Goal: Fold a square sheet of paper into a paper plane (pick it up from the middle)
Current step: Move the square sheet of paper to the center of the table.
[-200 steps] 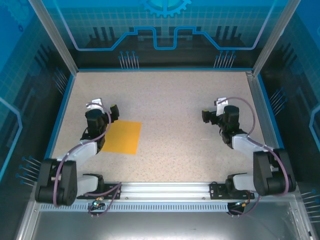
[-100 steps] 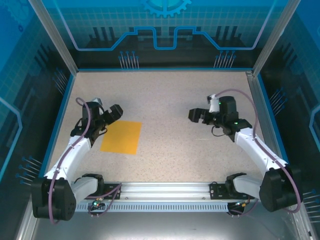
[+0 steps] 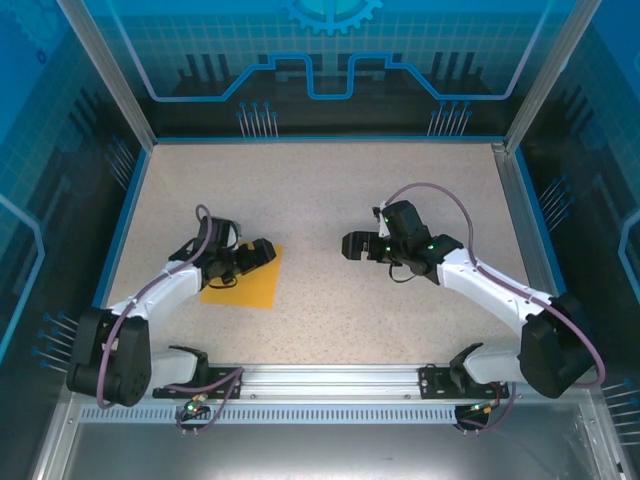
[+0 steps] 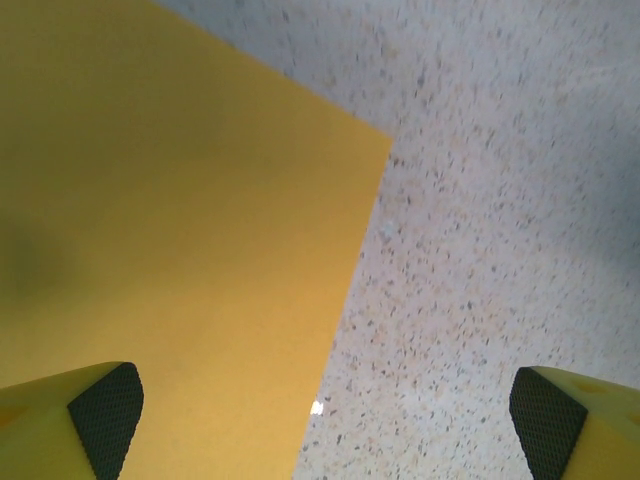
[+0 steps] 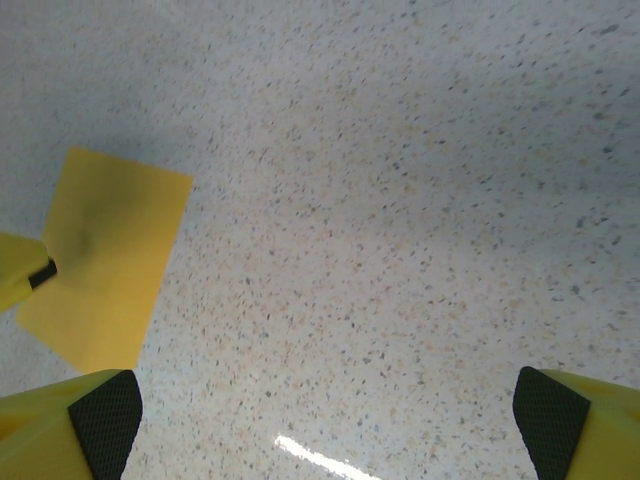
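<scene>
The square sheet of paper [image 3: 250, 285] lies flat and orange-yellow on the speckled table, left of centre. My left gripper [image 3: 262, 252] hovers open over its upper right part, the arm covering the sheet's top left. In the left wrist view the sheet [image 4: 170, 230] spreads under the left fingertip [image 4: 105, 415], and its right edge runs between the jaws of the left gripper [image 4: 325, 420]. My right gripper [image 3: 352, 246] stands open over bare table to the right of the sheet. In the right wrist view the right gripper [image 5: 330, 420] is empty, with the sheet [image 5: 105, 255] at far left.
The speckled table [image 3: 320, 180] is walled by a blue rim and metal posts on the left, right and back. The aluminium rail [image 3: 320, 380] carrying both arm bases runs along the near edge. A left fingertip [image 5: 20, 275] pokes in beside the sheet.
Both arms have swung inward. The left gripper moved right and nearer, from beside the sheet's top left corner to over it. The right gripper travelled left toward the table's middle.
</scene>
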Motion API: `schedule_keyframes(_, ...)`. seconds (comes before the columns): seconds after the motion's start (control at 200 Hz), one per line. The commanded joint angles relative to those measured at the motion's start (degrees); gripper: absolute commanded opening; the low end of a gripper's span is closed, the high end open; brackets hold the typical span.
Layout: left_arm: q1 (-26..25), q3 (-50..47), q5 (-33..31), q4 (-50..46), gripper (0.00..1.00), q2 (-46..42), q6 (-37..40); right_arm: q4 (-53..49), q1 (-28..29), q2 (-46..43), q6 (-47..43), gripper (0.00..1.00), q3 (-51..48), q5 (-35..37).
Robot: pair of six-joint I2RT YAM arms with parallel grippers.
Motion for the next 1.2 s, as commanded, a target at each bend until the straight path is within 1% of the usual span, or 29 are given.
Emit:
schedule_keyframes(0.0,-2.4,-2.2,-0.8,-1.2,0.99,1.3,-2.4,-0.7,0.6,-2.3,4.0,1.00,-0.3,5.0)
schedule_keyframes(0.095,-4.4,-5.0,-0.4,1.7,0.98,2.4,-5.2,3.1,0.6,-5.6,5.4,1.00,-3.8,6.0)
schedule_keyframes(0.195,-7.8,-6.3,-1.2,3.3,0.99,3.9,-8.1,4.9,0.2,-9.1,9.0,0.99,-7.3,9.3)
schedule_keyframes(0.255,-10.0,-7.2,-1.4,4.6,0.99,4.8,-10.2,5.1,-0.6,-10.7,9.6,0.99,-8.9,7.4)
schedule_keyframes(0.315,-12.6,-8.0,-1.5,6.8,0.99,5.9,-12.9,3.1,-1.3,-11.2,12.4,0.99,-9.7,6.8)
schedule_keyframes(0.41,-16.8,-7.9,-2.3,10.7,0.99,8.7,-17.4,4.0,-2.5,-10.6,10.2,0.99,-10.7,2.0)
schedule_keyframes(0.49,-19.4,-6.1,-1.6,14.0,0.99,12.6,-20.9,3.5,-2.8,-9.0,8.8,0.99,-10.1,-0.4)
schedule_keyframes(0.58,-23.7,-1.5,-1.7,15.4,0.99,17.6,-23.2,2.8,-2.8,-7.2,7.8,1.00,-9.2,-2.8)
schedule_keyframes(0.675,-27.9,2.7,-0.5,19.0,0.98,22.7,-25.6,0.8,-2.7,-5.9,7.8,0.99,-8.2,-3.0)
schedule_keyframes(0.78,-30.2,5.7,0.0,21.9,0.98,25.4,-27.4,-0.1,-2.6,-5.3,7.1,0.99,-8.4,-4.8)
schedule_keyframes(0.87,-30.5,6.5,-0.2,22.1,0.99,24.5,-26.9,-0.9,-2.3,-5.8,7.1,0.99,-8.8,-5.1)
schedule_keyframes(0.975,-30.6,7.0,-4.2,17.2,0.99,19.5,-23.5,-0.6,-1.0,-6.5,7.1,0.91,-8.8,-5.6)
schedule_keyframes(1.06,-30.5,8.0,-9.9,10.3,0.98,14.6,-19.9,-0.3,1.4,-5.6,7.5,0.83,-8.2,-5.2)
schedule_keyframes(1.13,-30.5,7.3,-15.9,5.3,0.99,9.9,-18.3,0.1,4.6,-3.5,7.8,0.82,-7.4,-4.4)
schedule_keyframes(1.195,-30.4,4.8,-20.7,2.9,0.98,4.9,-17.6,0.2,7.5,-0.9,9.0,0.78,-6.1,-2.7)
